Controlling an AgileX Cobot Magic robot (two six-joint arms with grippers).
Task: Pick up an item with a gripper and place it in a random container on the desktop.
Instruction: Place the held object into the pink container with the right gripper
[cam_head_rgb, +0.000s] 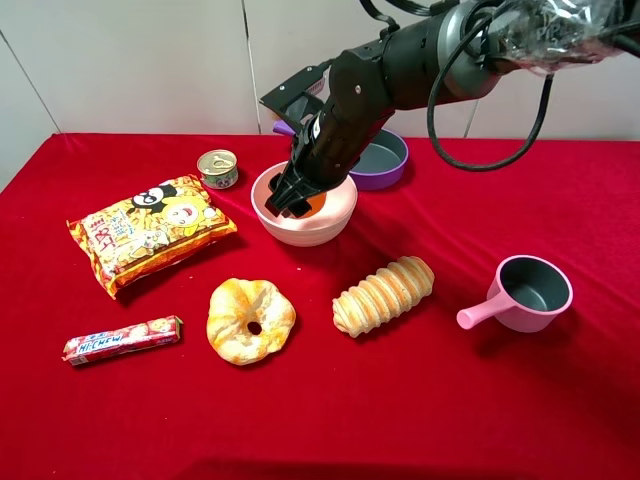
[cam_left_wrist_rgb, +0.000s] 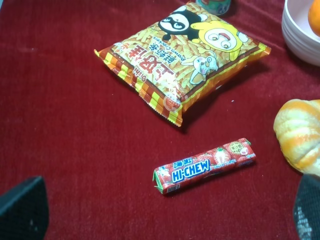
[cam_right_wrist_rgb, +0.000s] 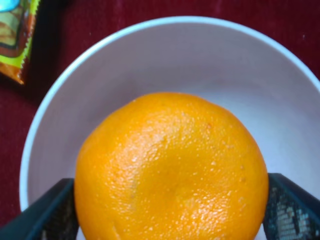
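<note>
The orange mandarin (cam_right_wrist_rgb: 170, 170) sits between the two dark fingers of my right gripper (cam_right_wrist_rgb: 170, 212), which touch it on both sides. It is held low inside the pale pink bowl (cam_right_wrist_rgb: 175, 55). In the exterior high view the right gripper (cam_head_rgb: 290, 200) reaches down into the bowl (cam_head_rgb: 325, 230), and a bit of the mandarin (cam_head_rgb: 317, 206) shows beside it. My left gripper (cam_left_wrist_rgb: 165, 207) is open and empty over the red cloth; only its fingertips (cam_left_wrist_rgb: 22, 205) show. The bowl (cam_left_wrist_rgb: 295, 30) and the edge of the mandarin (cam_left_wrist_rgb: 315, 17) also show in the left wrist view.
A snack bag (cam_head_rgb: 150, 230), a small tin (cam_head_rgb: 217, 168) and a Hi-Chew stick (cam_head_rgb: 122, 339) lie at the left. A ring bread (cam_head_rgb: 250, 318) and a ridged bread roll (cam_head_rgb: 384, 294) lie in front of the bowl. A purple pan (cam_head_rgb: 385, 160) stands behind it and a pink handled pot (cam_head_rgb: 528, 292) at the right.
</note>
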